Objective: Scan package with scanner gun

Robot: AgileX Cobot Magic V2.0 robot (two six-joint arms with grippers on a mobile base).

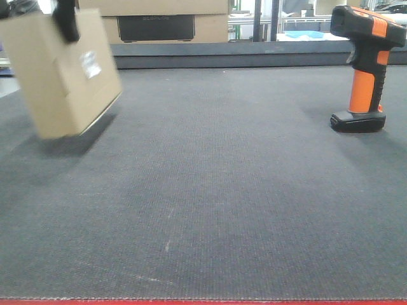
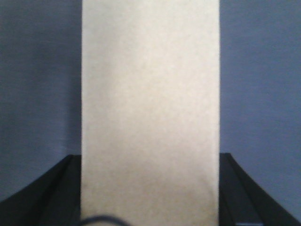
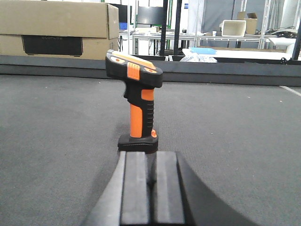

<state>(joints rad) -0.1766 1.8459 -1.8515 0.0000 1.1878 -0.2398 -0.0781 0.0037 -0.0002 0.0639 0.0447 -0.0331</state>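
Note:
The package [image 1: 60,76], a small brown cardboard box with a white barcode sticker [image 1: 90,63], hangs tilted above the dark mat at the far left. My left gripper [image 1: 67,22] is shut on its top. In the left wrist view the package [image 2: 150,94] fills the middle, and the left gripper [image 2: 149,160] has a black finger [image 2: 63,188] pressed on each side. The scanner gun [image 1: 365,70], black head and orange handle, stands upright on its base at the right. My right gripper [image 3: 149,155] is held low above the mat, shut and empty, just short of the scanner gun [image 3: 136,108].
A large cardboard box with a dark panel [image 1: 165,22] stands behind the mat's raised back rim [image 1: 254,56]; it also shows in the right wrist view as the large box [image 3: 56,28]. Tables and bins [image 3: 235,28] lie beyond. A red strip [image 1: 203,302] marks the front edge.

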